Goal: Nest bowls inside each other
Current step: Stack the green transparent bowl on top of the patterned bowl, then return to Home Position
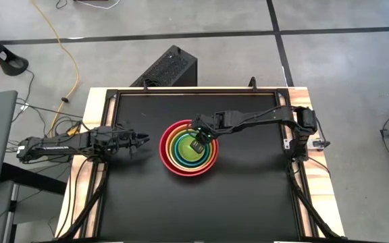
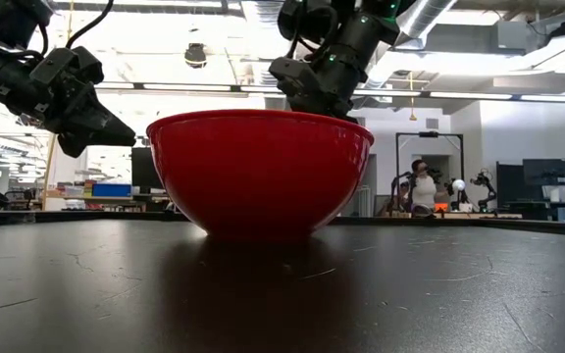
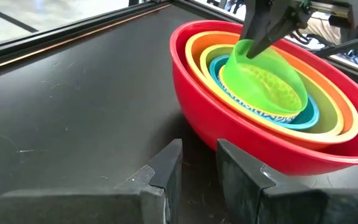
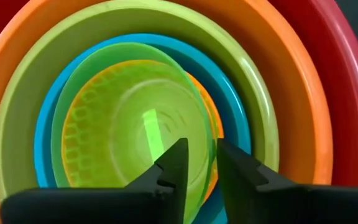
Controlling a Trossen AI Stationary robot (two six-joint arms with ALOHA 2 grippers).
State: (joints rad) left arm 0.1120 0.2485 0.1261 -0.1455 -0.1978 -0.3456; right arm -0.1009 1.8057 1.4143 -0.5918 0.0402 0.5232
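A stack of nested bowls stands at mid table: the large red bowl (image 1: 174, 167) (image 2: 263, 176) outermost, then orange (image 3: 347, 118), lime (image 3: 328, 106), blue (image 3: 309, 117) and a patterned yellow one (image 4: 73, 143). A small green bowl (image 3: 266, 81) (image 4: 135, 124) lies tilted on top. Its raised rim is by my right gripper (image 1: 198, 144) (image 4: 202, 163), which reaches down into the stack, open by a narrow gap. My left gripper (image 1: 145, 140) (image 3: 199, 163) waits left of the stack, slightly open, holding nothing. My right gripper has one finger (image 4: 176, 165) inside the small green bowl and one outside, astride its raised rim (image 4: 209, 140), slanting down from the table's right. The gap looks wider than the rim, so I cannot tell whether a finger touches it. The bowl's lower side lies in the stack.
The black tabletop (image 1: 248, 196) has free room all round the stack. A black box (image 1: 171, 67) stands on the floor beyond the far edge. People show in the room far behind the table (image 2: 422, 186).
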